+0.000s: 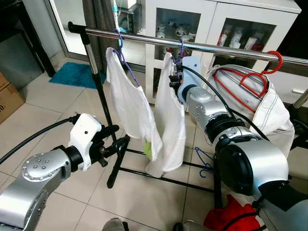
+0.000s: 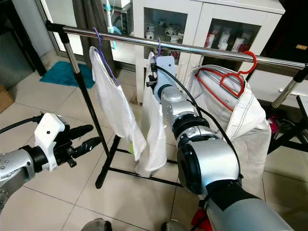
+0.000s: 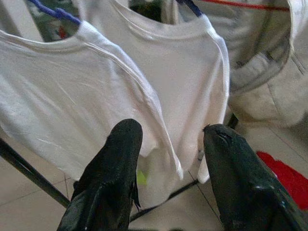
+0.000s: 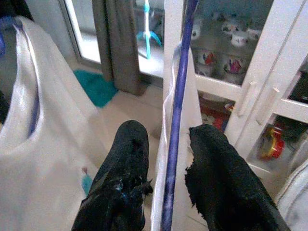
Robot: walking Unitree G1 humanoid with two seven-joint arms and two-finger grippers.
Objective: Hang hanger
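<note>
A silver rail (image 1: 216,47) carries two white shirts on purple hangers, one (image 1: 127,106) to the left and one (image 1: 171,120) in the middle. A red hanger (image 1: 255,79) holds a pale garment (image 1: 274,115) at the right. My right gripper (image 1: 174,77) is raised at the middle shirt's collar, just under the rail. In the right wrist view its fingers (image 4: 125,159) stand apart, open, with the purple hanger's bar (image 4: 175,96) running between them. My left gripper (image 1: 120,135) is low and open, holding nothing, beside the rack's pole and pointing at the shirts' hems (image 3: 159,159).
The rack's black upright pole (image 1: 98,82) and floor bar (image 1: 163,178) stand close to my left gripper. A white glass-door cabinet (image 1: 211,24) is behind the rail. On the tiled floor lie a teal mat (image 1: 72,74), a cardboard box (image 1: 7,98), a red cloth (image 1: 226,214) and a blue hanger (image 1: 204,161).
</note>
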